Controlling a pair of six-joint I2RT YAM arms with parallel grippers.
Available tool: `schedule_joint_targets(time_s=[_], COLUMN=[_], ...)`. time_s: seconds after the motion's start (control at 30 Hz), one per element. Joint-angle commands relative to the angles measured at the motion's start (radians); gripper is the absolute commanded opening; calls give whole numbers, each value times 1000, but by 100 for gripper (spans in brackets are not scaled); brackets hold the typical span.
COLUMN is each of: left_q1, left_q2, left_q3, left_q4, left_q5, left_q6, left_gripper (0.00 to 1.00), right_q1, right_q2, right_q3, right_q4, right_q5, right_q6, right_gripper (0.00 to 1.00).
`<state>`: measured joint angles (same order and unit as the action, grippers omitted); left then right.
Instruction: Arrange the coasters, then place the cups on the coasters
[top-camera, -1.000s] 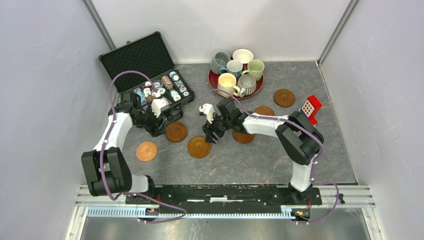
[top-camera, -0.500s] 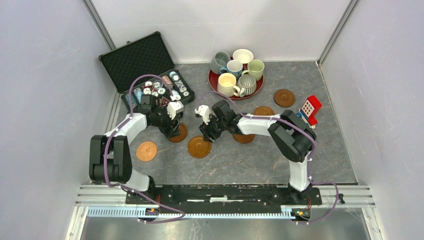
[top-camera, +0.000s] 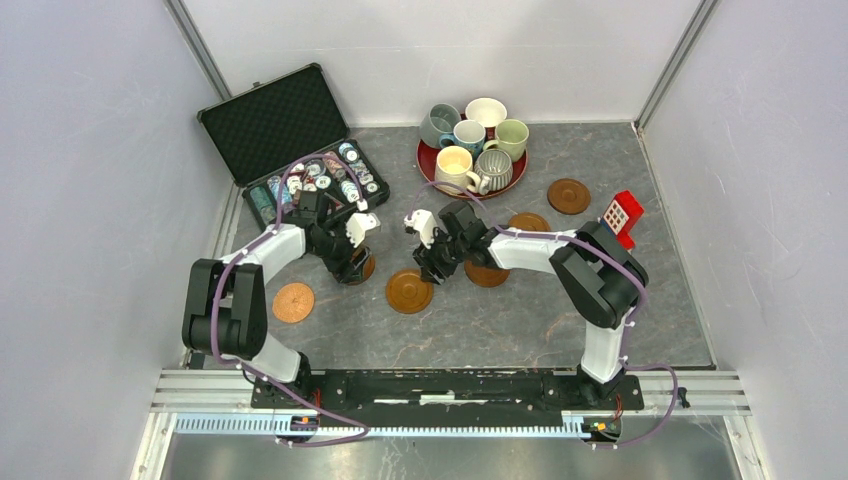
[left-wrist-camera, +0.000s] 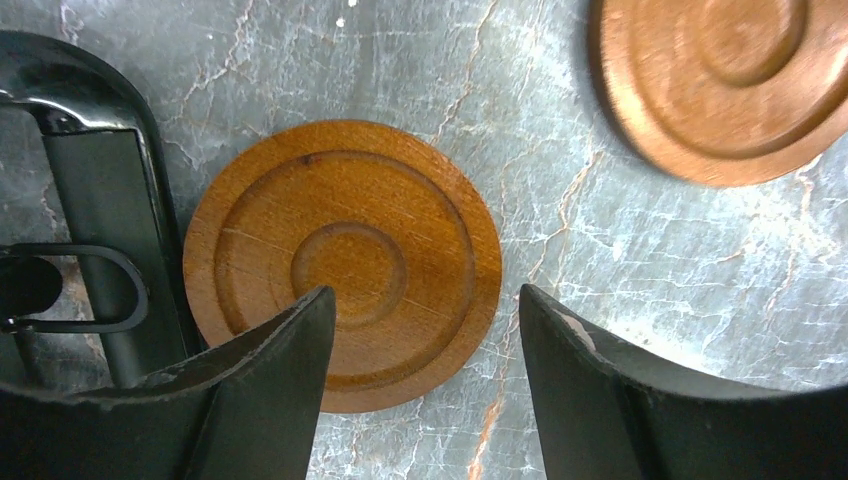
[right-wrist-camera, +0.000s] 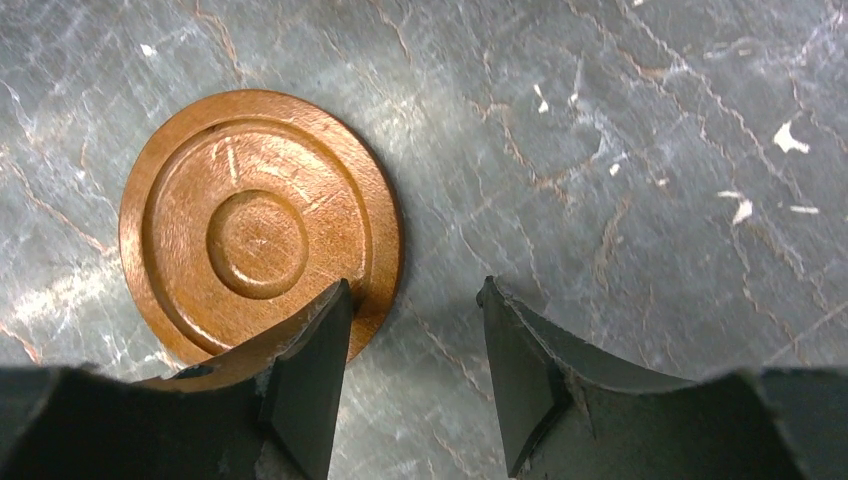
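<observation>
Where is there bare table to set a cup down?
Bare table runs along the near side, between the coasters and the arm bases. A patch lies far right, behind the lone coaster. Crowded: the red tray of cups, the poker-chip case, and the middle under the left gripper and right gripper.

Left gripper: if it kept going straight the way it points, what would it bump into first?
Most likely the round brown wooden coaster lying right below it. The left gripper points down with fingers open, one over the disc, the other past its rim over the grey marbled tabletop.
</observation>
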<state>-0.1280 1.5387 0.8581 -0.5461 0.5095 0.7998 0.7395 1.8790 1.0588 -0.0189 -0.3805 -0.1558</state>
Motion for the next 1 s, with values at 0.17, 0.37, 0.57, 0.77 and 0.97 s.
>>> schedule_joint_targets(time_s=[0.17, 0.37, 0.57, 0.77, 0.97], left_q1=[-79, -137, -173, -200, -226], left_q2=[-6, -70, -154, -212, -226], left_q3=[-5, -67, -145, -201, -218], left_q4=[-76, -113, -162, -170, -188], left_q5=[-54, -58, -50, -65, -71], left_q6=[101, 128, 155, 160, 166], left_gripper=[65, 51, 45, 45, 45], right_q1=[-40, -48, -68, -77, -77], right_q2=[-59, -57, -67, -79, -73], right_q3=[-80, -82, -68, -46, -29], right_q4=[-116, -110, -107, -102, -113], right_q5=[36, 35, -8, -44, -74], right_q6=[-65, -58, -39, -41, -50], right_gripper=[55, 55, 57, 59, 60])
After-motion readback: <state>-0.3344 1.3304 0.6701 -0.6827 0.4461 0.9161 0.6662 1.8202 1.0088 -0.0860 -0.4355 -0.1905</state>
